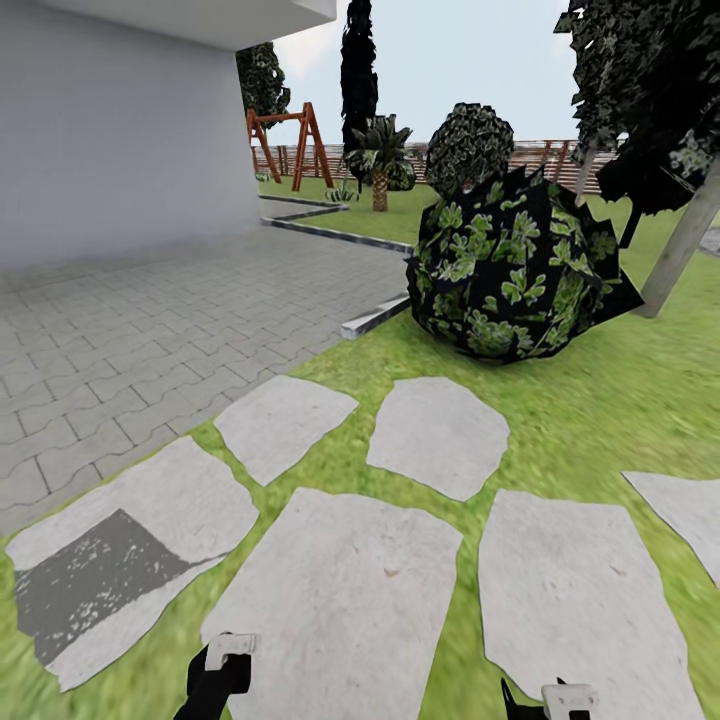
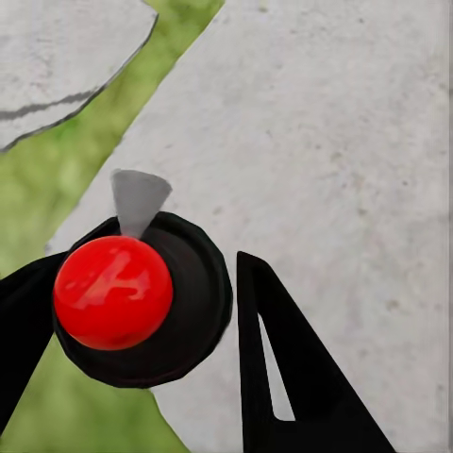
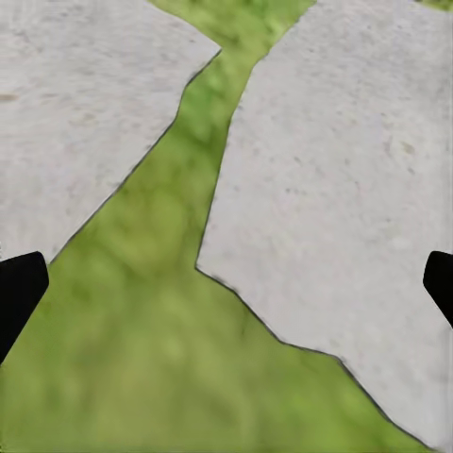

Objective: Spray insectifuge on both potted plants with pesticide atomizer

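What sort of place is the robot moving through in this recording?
An outdoor garden or yard beside a building, by the look of it: flat stepping stones set in green lawn, a round leafy bush, and a wooden swing frame before a slatted fence.

Flat pale irregular stepping stones point(image 1: 345, 590) lie across the lower frame on green lawn point(image 1: 620, 400); grey brick paving point(image 1: 150, 320) left; round dark leafy bush point(image 1: 515, 265) upper right; red-brown wooden swing frame point(image 1: 285, 140) beyond, upper centre.

Garden lawn point(image 1: 640, 400) with pale stepping stones point(image 1: 340, 590), brown slat fence point(image 1: 540, 155) far behind the trees.
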